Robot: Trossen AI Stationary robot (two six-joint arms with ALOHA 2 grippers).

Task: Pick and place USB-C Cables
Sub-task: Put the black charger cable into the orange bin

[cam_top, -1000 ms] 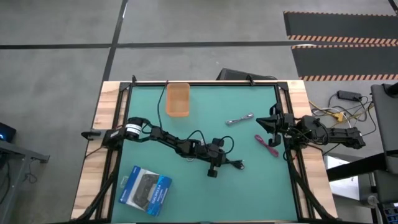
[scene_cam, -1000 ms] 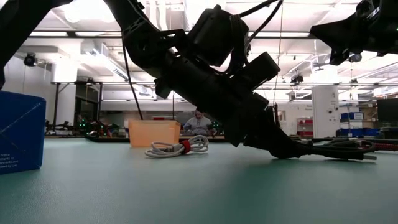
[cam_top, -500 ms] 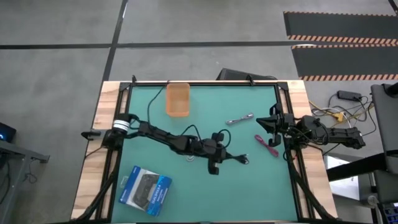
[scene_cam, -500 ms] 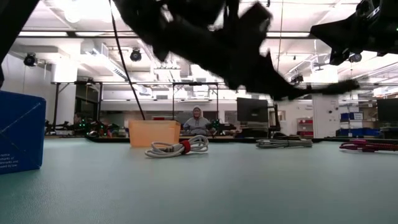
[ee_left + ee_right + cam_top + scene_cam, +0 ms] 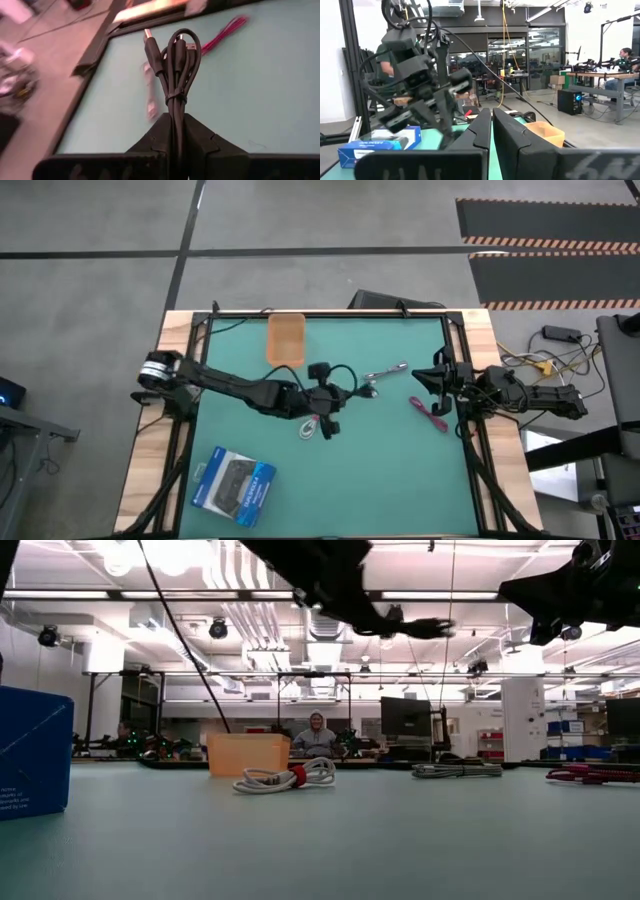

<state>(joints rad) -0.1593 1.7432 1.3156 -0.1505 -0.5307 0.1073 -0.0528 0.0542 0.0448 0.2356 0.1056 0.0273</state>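
Note:
My left gripper (image 5: 342, 392) is raised over the middle of the green mat and is shut on the black cable bundle (image 5: 177, 60), which also shows high up in the low view (image 5: 412, 628). The white cable (image 5: 285, 777), with a red tie, lies flat on the mat below my left arm (image 5: 308, 426). Farther right lie the silver-grey cable (image 5: 385, 370) and the magenta cable (image 5: 430, 412), both loose on the mat. My right gripper (image 5: 438, 380) waits, shut, at the table's right edge, near the magenta cable. My left gripper pinches the black cable bundle between its two fingers (image 5: 161, 134) at the tied end (image 5: 175, 102). The fingers lie along the bundle, about level and pointing toward the table's right. The looped end and plugs (image 5: 150, 42) stick out past the fingertips, lifted clear of the mat.
An orange bin (image 5: 285, 338) stands at the far edge, left of centre. A blue-and-black box (image 5: 232, 485) lies near the front left corner. Black rails (image 5: 200, 330) frame the mat. People sit in the room beyond the table (image 5: 316, 735).
My left gripper has risen from the mat with the black cable shut in it, lifting the bundle clear, and has swung from the near middle toward the far edge and the orange bin. The other cables and my right arm have kept still.

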